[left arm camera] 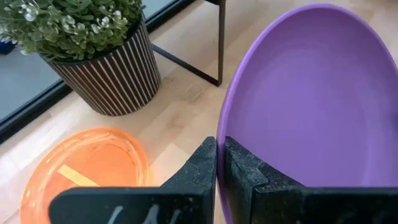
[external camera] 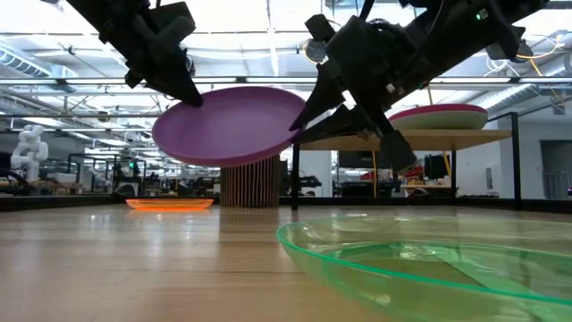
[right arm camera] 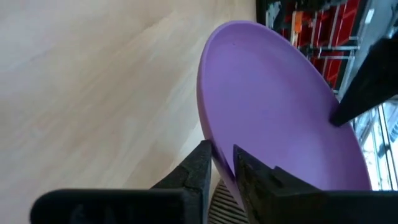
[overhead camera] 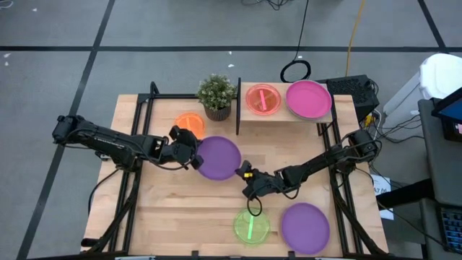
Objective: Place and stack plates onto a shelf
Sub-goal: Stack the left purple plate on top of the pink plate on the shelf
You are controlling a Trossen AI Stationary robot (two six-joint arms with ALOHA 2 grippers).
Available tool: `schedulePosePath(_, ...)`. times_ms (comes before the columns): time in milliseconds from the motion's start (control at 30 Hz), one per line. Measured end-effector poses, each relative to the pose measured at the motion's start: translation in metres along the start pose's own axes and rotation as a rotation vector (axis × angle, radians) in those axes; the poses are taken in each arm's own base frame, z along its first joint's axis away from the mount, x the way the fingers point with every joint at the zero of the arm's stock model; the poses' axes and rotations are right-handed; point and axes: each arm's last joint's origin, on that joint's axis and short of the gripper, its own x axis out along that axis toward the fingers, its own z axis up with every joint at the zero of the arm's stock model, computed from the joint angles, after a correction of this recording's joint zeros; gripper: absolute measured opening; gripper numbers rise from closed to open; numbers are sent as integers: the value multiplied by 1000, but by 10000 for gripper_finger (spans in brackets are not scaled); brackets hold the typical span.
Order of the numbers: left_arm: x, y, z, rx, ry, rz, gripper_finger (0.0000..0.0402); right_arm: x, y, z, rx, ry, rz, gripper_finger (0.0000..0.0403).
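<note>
A large purple plate (overhead camera: 218, 157) hangs tilted above the table's middle, held at one edge by my left gripper. My left gripper (overhead camera: 192, 154) is shut on its left edge, my right gripper (overhead camera: 246, 172) still part open around its near-right edge. In the low view the plate (external camera: 231, 127) is clear of the tabletop. The shelf (overhead camera: 283, 115) stands at the far right and bears a pink-red plate (overhead camera: 262, 99) and a magenta plate (overhead camera: 309, 99). An orange plate (overhead camera: 189, 122), a lime green plate (overhead camera: 250, 226) and a second purple plate (overhead camera: 304, 227) lie flat on the table. My left gripper pinches the purple plate's rim (left arm camera: 219, 127) between its two fingers, one above and one beneath, coming from the table's left and slanting down. The plate is lifted clear and tilted. My right gripper has the opposite rim (right arm camera: 208, 132) between its two fingers, one on each face, coming from the table's right and slanting down.
A potted plant (overhead camera: 216, 96) stands at the far middle, just left of the shelf's black upright edge (overhead camera: 239, 108). The orange plate lies beside the pot. Bare wood lies at the near left.
</note>
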Motion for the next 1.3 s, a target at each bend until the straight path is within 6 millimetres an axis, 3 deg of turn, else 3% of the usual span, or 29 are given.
schedulePosePath(533, 0, -4, 3, -25, 2, -89, 25, -2, 2, 4, -62, -50, 21, 57)
schedulePosePath(800, 0, -4, 3, -31, 3, -89, 26, -2, 2, 4, -57, -47, 20, 10)
schedulePosePath(1000, -1, -5, 4, -11, -6, -96, 30, -2, 2, 4, -34, -46, 19, 6)
schedulePosePath(1300, -1, -7, 7, 8, -35, -108, 135, -1, -1, 4, 10, -52, -2, 2)
